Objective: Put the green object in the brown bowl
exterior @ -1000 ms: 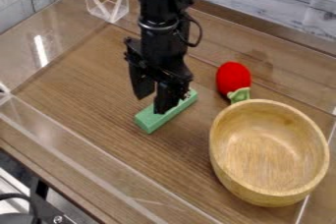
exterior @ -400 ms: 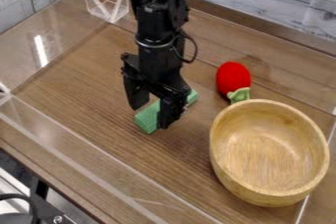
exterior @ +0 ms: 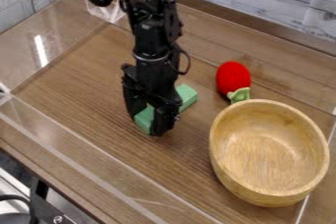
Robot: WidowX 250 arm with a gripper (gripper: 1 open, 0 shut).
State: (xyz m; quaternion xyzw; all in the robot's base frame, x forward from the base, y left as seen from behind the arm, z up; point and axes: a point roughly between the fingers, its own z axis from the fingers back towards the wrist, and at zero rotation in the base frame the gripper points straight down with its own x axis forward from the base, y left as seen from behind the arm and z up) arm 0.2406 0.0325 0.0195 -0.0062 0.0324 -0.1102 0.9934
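Observation:
The green object (exterior: 186,96) is a flat light-green block lying on the wooden table, left of the bowl. My black gripper (exterior: 152,116) points straight down over the block's near end, open, with one finger (exterior: 134,105) on each side of the block. Most of the block is hidden behind the fingers; only its far end and a small near corner show. The brown bowl (exterior: 269,151) is a round wooden bowl at the lower right, with nothing in it.
A red strawberry-like toy (exterior: 234,79) with green leaves lies between the block and the bowl's far rim. Clear plastic walls (exterior: 53,120) border the table at the left and front.
The gripper has sunk toward the table and opened wider. Its fingers now straddle the green block's near end, where before they hung above it. The block, toy and bowl have not moved.

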